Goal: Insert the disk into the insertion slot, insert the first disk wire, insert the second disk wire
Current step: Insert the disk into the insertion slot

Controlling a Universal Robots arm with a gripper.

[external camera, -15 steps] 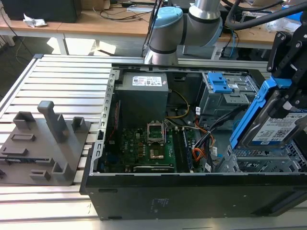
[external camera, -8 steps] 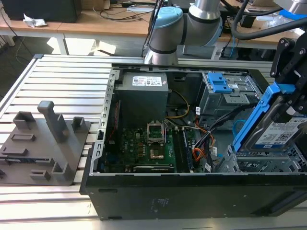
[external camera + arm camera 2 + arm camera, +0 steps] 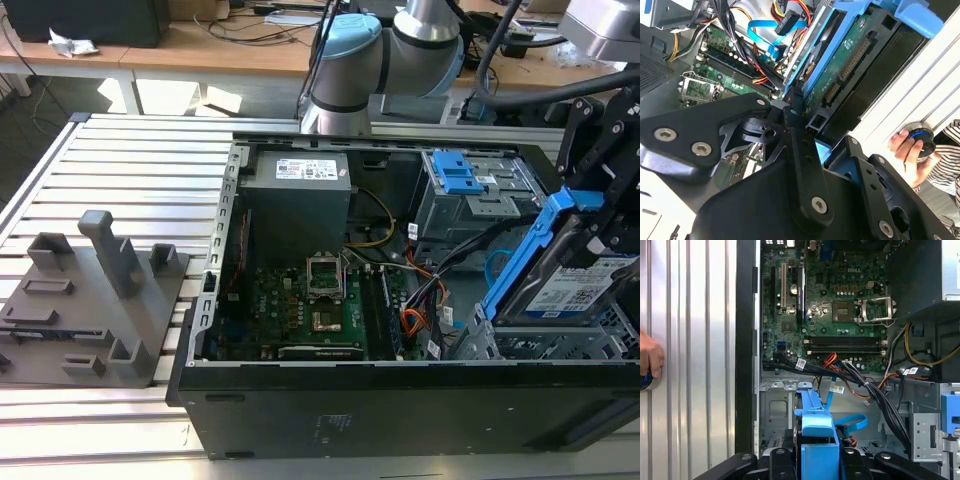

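Disk in its blue carrier sits tilted in the pincer, whose black fingers are part open at the carrier's sides, not yet a firm hold. It is at the end of the computer case on the exterior view's right, lower edge dipping toward the insertion slot, the silver perforated cage just beneath it. Not seated, by my reading: the disk leans steeply out of the bay rather than lying flat in it, so step one is under way and not finished. Both cables wait. Second disk wire, the light-blue loop, lies loose inside the case just past the carrier; first disk wire, thin and orange-red, runs further in beside the black bundle, and I can't tell where its plug ends. Neither looks joined to the disk. Deeper in the case: the green motherboard flat on its floor, the darker cage with its blue clip, the grey power supply against the far wall. Outside the case, a person's hand rests on the slatted surface, and a grey fixture stands just beside the case.
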